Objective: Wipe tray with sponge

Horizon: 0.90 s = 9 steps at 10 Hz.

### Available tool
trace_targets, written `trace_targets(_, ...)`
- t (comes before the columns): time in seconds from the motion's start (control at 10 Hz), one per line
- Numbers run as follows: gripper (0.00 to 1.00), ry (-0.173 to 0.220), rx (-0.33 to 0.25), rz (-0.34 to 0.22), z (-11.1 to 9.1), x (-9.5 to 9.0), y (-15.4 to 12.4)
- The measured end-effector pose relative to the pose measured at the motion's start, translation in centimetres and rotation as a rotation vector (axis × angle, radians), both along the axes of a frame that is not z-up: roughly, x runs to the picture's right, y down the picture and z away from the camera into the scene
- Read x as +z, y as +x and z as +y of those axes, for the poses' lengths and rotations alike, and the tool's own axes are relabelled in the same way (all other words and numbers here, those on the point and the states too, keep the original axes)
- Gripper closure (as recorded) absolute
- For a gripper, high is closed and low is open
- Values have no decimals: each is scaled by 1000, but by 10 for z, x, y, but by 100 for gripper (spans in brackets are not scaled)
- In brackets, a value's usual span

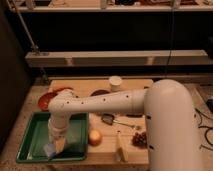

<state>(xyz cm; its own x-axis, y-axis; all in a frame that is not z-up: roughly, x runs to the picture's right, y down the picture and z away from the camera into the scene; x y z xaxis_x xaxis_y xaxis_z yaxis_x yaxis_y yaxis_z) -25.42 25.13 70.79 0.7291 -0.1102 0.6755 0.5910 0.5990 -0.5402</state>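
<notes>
Over tray [35,131] front | fingers [56,146] apparently clamped on sponge [50,149], pressing down

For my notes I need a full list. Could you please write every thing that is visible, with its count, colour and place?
tray: one, dark green, front left of the table
sponge: one, blue-grey, on the tray's front part, under the gripper
bowl: one, red, behind the tray
cup: one, pale, at the table's back
round fruit: one, orange-yellow, right of the tray
grapes: one dark bunch, front right
banana: one, pale yellow, front edge
table: one, light wood
arm: one, white, reaching left over the table
gripper: one, shut on the sponge, low over the tray
</notes>
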Motion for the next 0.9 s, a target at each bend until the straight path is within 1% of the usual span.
trace_targets(0.6, 87, 3, -4, 5, 1, 1, -1)
trace_targets(0.7, 87, 21, -19, 23, 6, 5, -8)
trace_targets(0.8, 87, 38, -28, 40, 13, 13, -12)
trace_targets(0.9, 87, 49, -38, 53, 19, 21, -10)
